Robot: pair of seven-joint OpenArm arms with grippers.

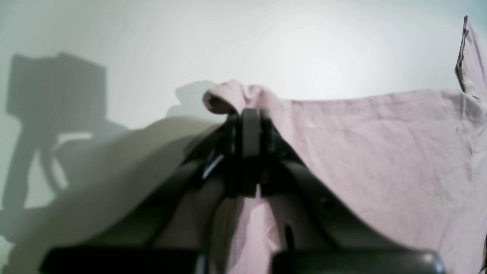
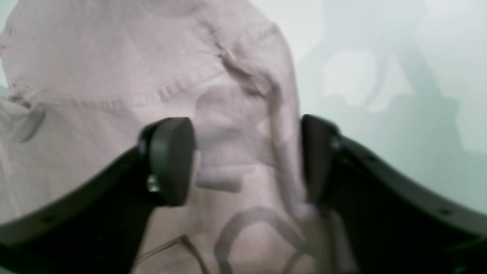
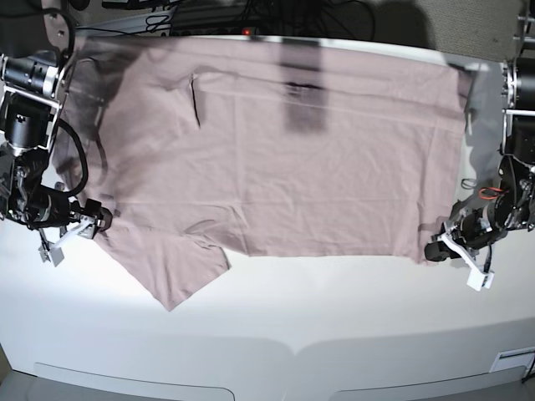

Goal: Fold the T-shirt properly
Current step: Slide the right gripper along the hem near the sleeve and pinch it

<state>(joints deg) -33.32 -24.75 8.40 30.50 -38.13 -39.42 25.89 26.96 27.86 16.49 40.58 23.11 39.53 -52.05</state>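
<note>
The pink-mauve T-shirt (image 3: pixel 292 167) lies spread over the far half of the white table, one sleeve pointing to the near left. In the left wrist view my left gripper (image 1: pixel 251 121) is shut on a bunched corner of the T-shirt (image 1: pixel 380 152); in the base view it (image 3: pixel 436 249) sits at the shirt's near right corner. My right gripper (image 2: pixel 247 160) is open, its pads either side of a ridge of the T-shirt (image 2: pixel 114 57). In the base view it (image 3: pixel 102 219) is at the shirt's left edge beside the sleeve.
The white table (image 3: pixel 292 317) stretches bare in front of the shirt to its near edge. Dark cables and equipment (image 3: pixel 209 12) line the back edge. The arm bodies stand at the far left (image 3: pixel 25 125) and far right (image 3: pixel 518 109).
</note>
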